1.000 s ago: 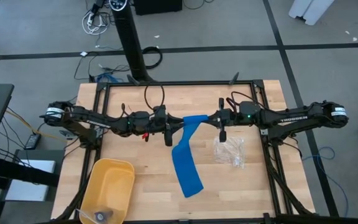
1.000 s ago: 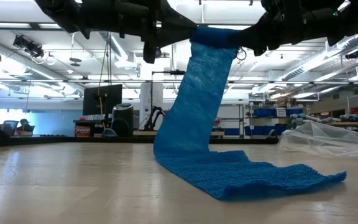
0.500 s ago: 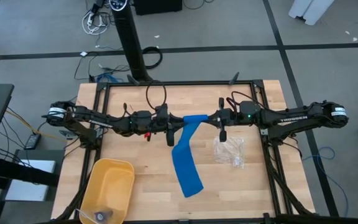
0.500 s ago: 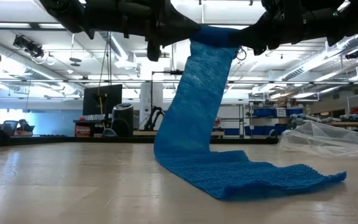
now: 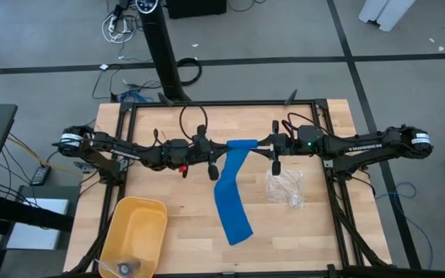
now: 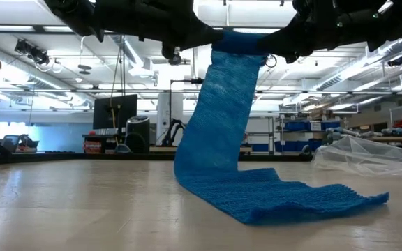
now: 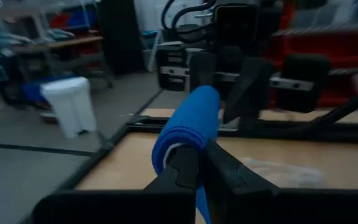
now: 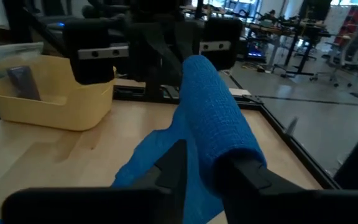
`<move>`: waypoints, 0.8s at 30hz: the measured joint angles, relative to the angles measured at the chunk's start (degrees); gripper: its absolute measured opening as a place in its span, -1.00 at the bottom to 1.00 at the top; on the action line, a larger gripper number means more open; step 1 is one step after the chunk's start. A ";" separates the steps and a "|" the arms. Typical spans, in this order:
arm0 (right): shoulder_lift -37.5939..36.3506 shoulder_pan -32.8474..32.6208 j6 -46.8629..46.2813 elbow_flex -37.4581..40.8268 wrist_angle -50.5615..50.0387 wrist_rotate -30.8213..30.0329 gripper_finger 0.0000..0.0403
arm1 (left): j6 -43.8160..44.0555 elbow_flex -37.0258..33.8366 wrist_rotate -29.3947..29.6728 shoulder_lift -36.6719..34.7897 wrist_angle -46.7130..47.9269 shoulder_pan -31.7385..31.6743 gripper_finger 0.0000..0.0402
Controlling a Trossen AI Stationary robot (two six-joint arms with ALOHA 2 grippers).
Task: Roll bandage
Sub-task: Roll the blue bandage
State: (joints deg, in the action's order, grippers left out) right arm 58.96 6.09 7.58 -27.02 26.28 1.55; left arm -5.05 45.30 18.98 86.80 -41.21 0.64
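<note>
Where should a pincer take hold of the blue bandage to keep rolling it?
Grip the rolled top end of the bandage, coming level from either side along the roll's axis. That part is a firm cylinder held aloft between both arms; the rest hangs limp to the table.

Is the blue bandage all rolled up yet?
Not yet. Only the top of the bandage is rolled, held up between both arms. The rest hangs down and lies spread flat on the table.
</note>
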 joint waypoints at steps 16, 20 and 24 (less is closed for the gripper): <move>-0.07 -0.01 0.01 0.01 -1.17 -7.97 -0.03 | -12.98 0.00 15.92 -0.04 -0.16 -0.50 -0.93; 0.00 -1.59 0.48 0.01 -4.50 1.24 0.01 | -15.43 -0.02 16.14 -0.17 -0.33 -1.72 -0.93; 2.78 -5.98 1.87 0.01 -8.62 4.17 -0.05 | -17.41 -0.02 16.10 -0.31 -0.70 -3.54 -0.93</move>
State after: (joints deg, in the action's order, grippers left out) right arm 61.74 0.11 9.45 -27.00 17.65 5.72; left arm -22.46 45.28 35.07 86.50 -41.91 -2.90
